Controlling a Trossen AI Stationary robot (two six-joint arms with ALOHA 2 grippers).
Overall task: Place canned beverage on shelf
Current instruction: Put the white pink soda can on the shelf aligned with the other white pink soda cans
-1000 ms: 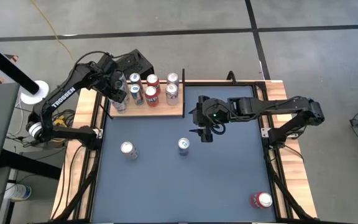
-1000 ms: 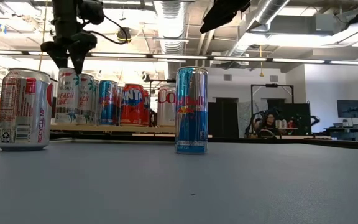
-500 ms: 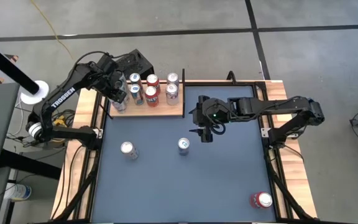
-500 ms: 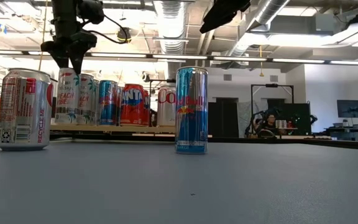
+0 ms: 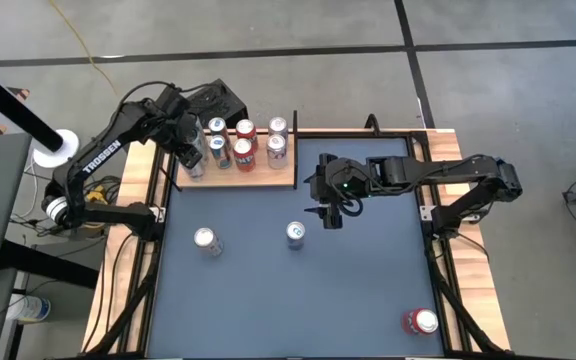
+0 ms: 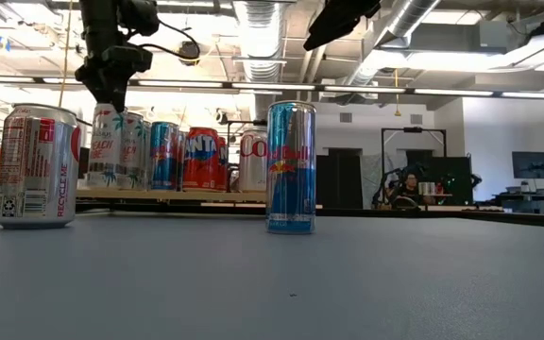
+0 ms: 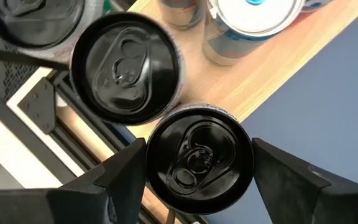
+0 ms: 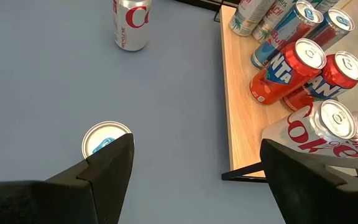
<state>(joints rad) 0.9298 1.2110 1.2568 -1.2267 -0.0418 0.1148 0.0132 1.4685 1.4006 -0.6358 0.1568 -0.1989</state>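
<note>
While the left pincer (image 7: pixel 199 163) hangs over the shelf's (image 5: pixel 260 176) near-left corner, we see a white can (image 6: pixel 105 144) straight below it, standing upright with its black top (image 7: pixel 199 159) between the two spread fingers. We can't tell whether they touch the can, or if it is tilted or lifted slightly off the board. The right pincer (image 5: pixel 329 214) hovers wide open and empty over mid-worktop (image 5: pixel 368 290), just far-right of the upright blue can (image 5: pixel 295 234). We judge the right arm nearer that can; the silver can (image 5: pixel 204 240) stands left.
</note>
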